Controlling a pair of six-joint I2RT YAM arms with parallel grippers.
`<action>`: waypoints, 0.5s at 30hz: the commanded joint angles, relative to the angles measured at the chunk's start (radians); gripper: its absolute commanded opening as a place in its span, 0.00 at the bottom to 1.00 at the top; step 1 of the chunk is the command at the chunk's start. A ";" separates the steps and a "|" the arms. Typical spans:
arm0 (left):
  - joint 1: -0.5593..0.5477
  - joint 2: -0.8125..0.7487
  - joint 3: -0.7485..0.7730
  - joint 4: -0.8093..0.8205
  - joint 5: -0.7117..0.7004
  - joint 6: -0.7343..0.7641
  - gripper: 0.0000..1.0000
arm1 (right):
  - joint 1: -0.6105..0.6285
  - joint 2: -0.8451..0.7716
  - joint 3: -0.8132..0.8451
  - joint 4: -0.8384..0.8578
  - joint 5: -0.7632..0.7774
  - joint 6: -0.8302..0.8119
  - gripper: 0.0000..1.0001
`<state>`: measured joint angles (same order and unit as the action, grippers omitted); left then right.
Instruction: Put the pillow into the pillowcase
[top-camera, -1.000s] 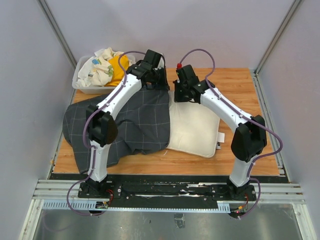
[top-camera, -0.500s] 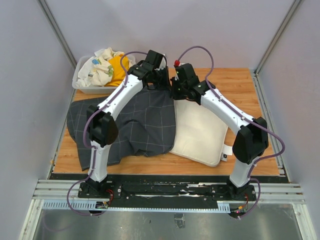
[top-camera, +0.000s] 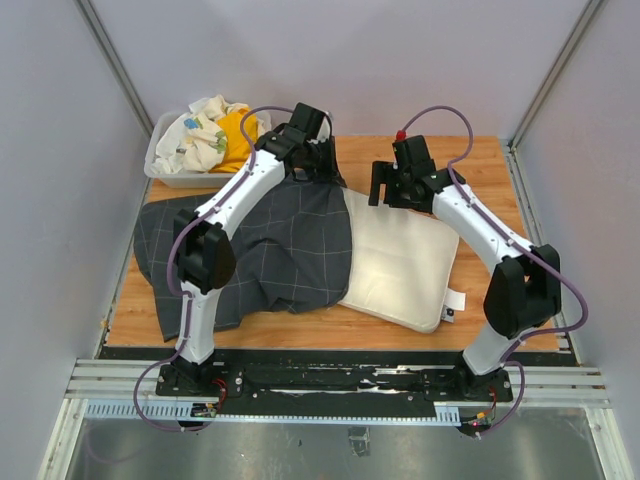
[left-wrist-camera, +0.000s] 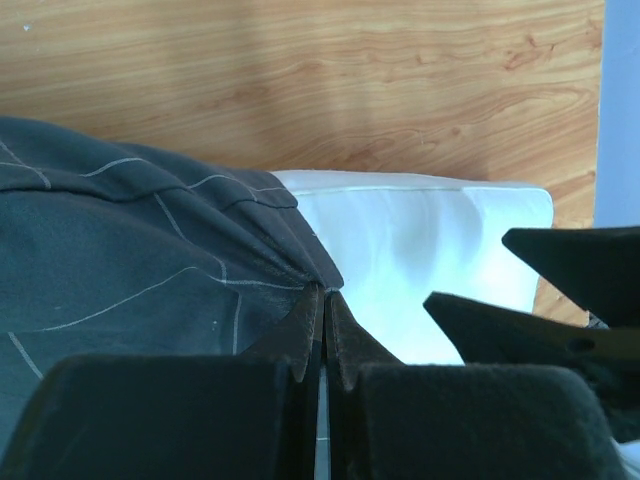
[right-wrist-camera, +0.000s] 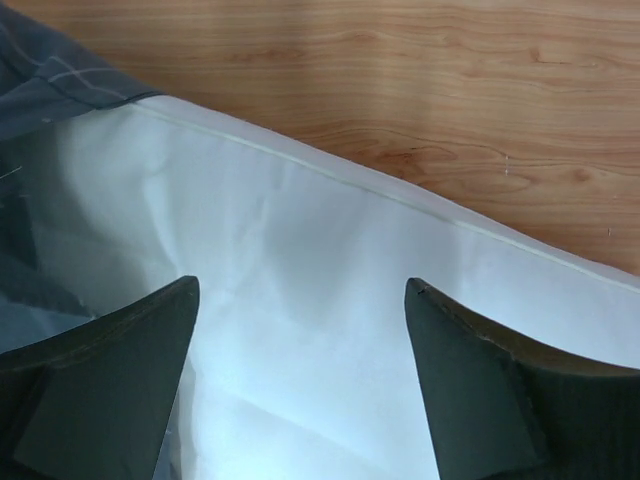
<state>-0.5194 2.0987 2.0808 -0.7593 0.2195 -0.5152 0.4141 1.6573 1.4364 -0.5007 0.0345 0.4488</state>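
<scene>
The dark grey pillowcase (top-camera: 260, 240) with a thin light grid lies left of centre, and its right edge overlaps the cream pillow (top-camera: 400, 265). My left gripper (top-camera: 328, 172) is at the pillowcase's far right corner. In the left wrist view it (left-wrist-camera: 322, 300) is shut on the pillowcase (left-wrist-camera: 130, 270) hem, with the pillow (left-wrist-camera: 420, 240) just beyond. My right gripper (top-camera: 382, 192) hovers over the pillow's far edge. The right wrist view shows it (right-wrist-camera: 300, 290) open, with only the pillow (right-wrist-camera: 300, 250) below and a pillowcase (right-wrist-camera: 50, 70) corner at upper left.
A clear bin (top-camera: 168, 172) at the back left holds a white patterned cloth (top-camera: 195, 135) and a yellow cloth (top-camera: 238, 135). Bare wooden table (top-camera: 470, 160) lies behind and right of the pillow. Grey walls close in both sides.
My right gripper has opened and moved right, away from the left gripper. The pillow has shifted slightly right and toward the front. The left gripper keeps its hold.
</scene>
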 joint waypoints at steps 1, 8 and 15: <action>-0.001 -0.039 -0.004 0.036 0.038 0.017 0.00 | -0.020 0.077 0.051 -0.069 0.014 -0.019 0.86; -0.001 -0.043 -0.012 0.038 0.036 0.018 0.00 | -0.017 0.269 0.113 -0.135 -0.042 0.001 0.91; 0.000 -0.048 -0.042 0.050 0.035 0.017 0.00 | -0.014 0.401 0.092 -0.096 -0.078 0.013 0.89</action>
<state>-0.5190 2.0987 2.0426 -0.7540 0.2195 -0.5041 0.3996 1.9854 1.5444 -0.5514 -0.0174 0.4496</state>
